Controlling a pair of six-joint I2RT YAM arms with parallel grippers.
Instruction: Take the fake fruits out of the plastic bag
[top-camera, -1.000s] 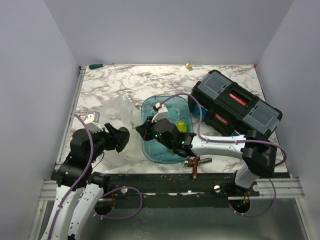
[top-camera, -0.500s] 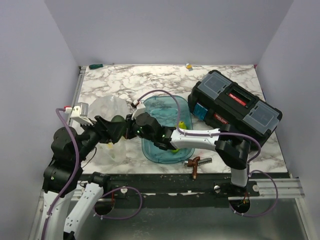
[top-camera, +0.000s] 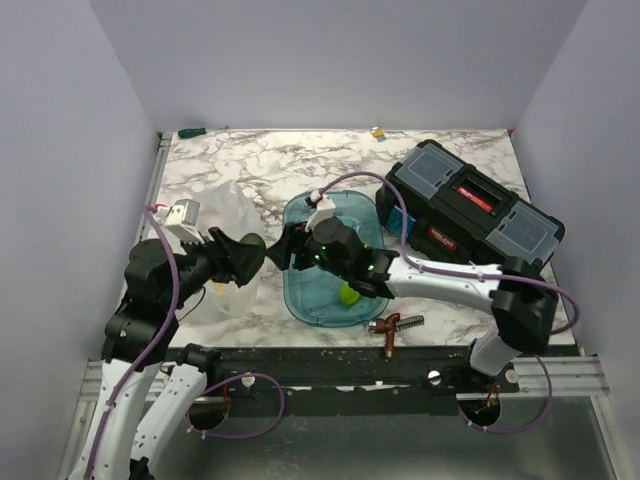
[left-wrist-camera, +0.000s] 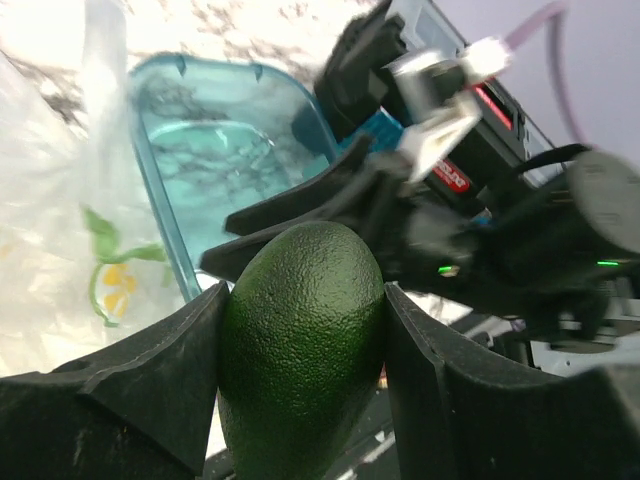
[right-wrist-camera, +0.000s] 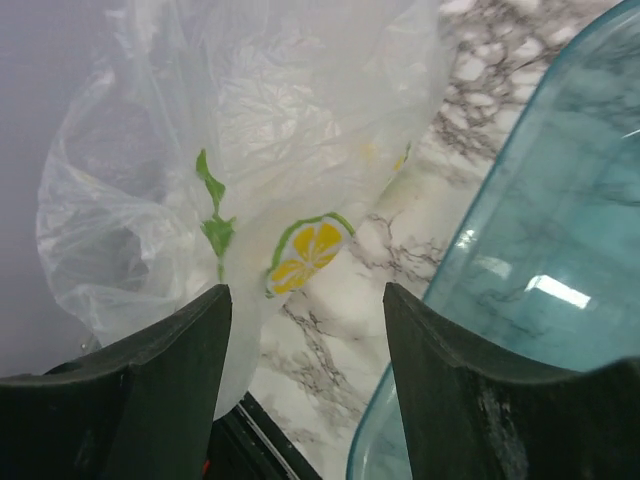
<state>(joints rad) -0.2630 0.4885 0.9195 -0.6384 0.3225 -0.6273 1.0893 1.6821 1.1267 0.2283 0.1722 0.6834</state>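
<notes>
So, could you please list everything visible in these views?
Table: one, white-grey marble.
Tray: one, translucent teal, table centre.
Plastic bag: one, clear with lemon print, left of tray.
Fake avocado: one, dark green, gripped in left hand.
Fake fruits: two, yellow and yellow-green, in tray.
Toolbox: one, black with red label, right side.
Metal fitting: one, copper, near edge beside tray.
Green item: one, far-left edge.
Yellow item: one, far edge.
Left hand: black, shut on avocado.
Right hand: black, open, by tray's left rim.

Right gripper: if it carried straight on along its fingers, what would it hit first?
Probably the plastic bag, lying straight ahead of the open right gripper; depth is unclear, so the marble table could come first.
</notes>
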